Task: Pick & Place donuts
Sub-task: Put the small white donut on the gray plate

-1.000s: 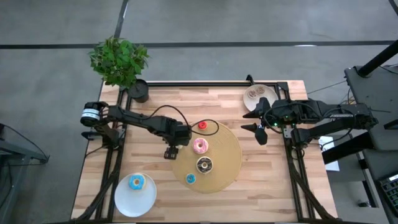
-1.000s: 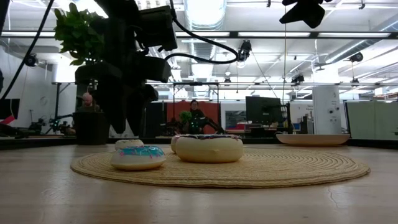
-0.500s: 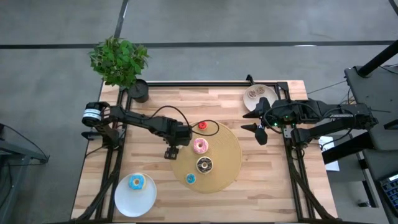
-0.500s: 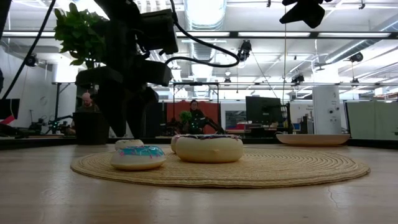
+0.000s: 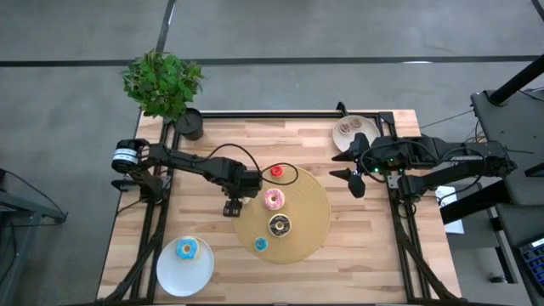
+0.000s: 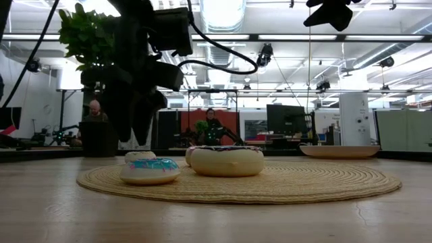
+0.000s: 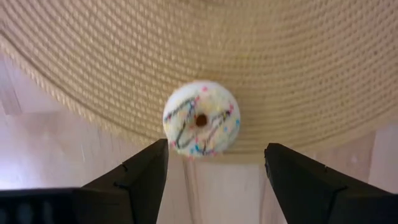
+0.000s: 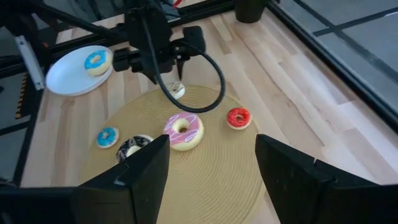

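Note:
My left gripper (image 5: 232,206) (image 7: 214,165) hangs open over the left edge of the round woven mat (image 5: 310,212). Below it a cream donut with sprinkles (image 7: 201,118) (image 8: 176,91) lies flat on the mat's rim, untouched. Also on the mat are a pink donut (image 5: 273,200), a chocolate donut (image 5: 279,225), a tiny blue donut (image 5: 260,244) and a tiny red donut (image 5: 277,172). A light blue donut (image 5: 187,249) lies on the white plate (image 5: 170,274) at the near left. My right gripper (image 5: 351,177) (image 8: 211,168) waits open, high up past the mat's right edge.
A second white plate (image 5: 355,141) sits at the far right corner with something tan on it. A potted plant (image 5: 189,125) stands at the far left corner. A black cable (image 5: 293,172) from the left arm loops over the mat near the red donut. Bare wood lies near the table's front edge.
My left gripper has shifted slightly above the mat's left edge and stays open. The donuts and my right arm have kept still.

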Motion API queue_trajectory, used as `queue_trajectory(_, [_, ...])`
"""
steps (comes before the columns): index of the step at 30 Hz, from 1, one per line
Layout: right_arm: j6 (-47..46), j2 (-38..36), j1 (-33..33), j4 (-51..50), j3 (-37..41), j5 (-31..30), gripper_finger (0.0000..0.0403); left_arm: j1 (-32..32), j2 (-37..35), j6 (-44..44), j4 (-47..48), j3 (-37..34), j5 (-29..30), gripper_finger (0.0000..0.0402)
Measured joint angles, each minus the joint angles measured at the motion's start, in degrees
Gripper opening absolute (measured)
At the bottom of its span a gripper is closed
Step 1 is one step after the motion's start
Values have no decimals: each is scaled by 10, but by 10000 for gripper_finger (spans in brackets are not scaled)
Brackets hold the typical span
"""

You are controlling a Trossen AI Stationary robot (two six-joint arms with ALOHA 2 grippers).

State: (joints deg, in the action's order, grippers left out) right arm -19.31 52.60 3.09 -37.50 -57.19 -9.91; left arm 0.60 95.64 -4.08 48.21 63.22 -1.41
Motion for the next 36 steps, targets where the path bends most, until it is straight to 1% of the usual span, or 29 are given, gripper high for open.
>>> queue_trajectory(3, [0,0,0,0,0,-8,228,0,-2,7,29,5,0,238])
queue_trajectory(10, [-2,0,0,0,0,-8,228,0,-21,46,39,-1,0,238])
queue_trajectory(17, [-2,0,0,1,0,-8,228,0,-81,86,38,-22,0,238])
queue_trajectory(21, [-2,0,0,1,0,-8,228,0,-128,117,23,-51,10,238])
queue_trajectory(24, [-2,0,0,1,0,-8,228,0,-168,144,-22,-85,16,238])
queue_trajectory(30, [-9,0,0,4,0,-8,228,0,-234,173,-154,-151,15,238])
queue_trajectory(36, [-34,0,0,3,0,-8,228,0,-267,183,-242,-218,16,238])
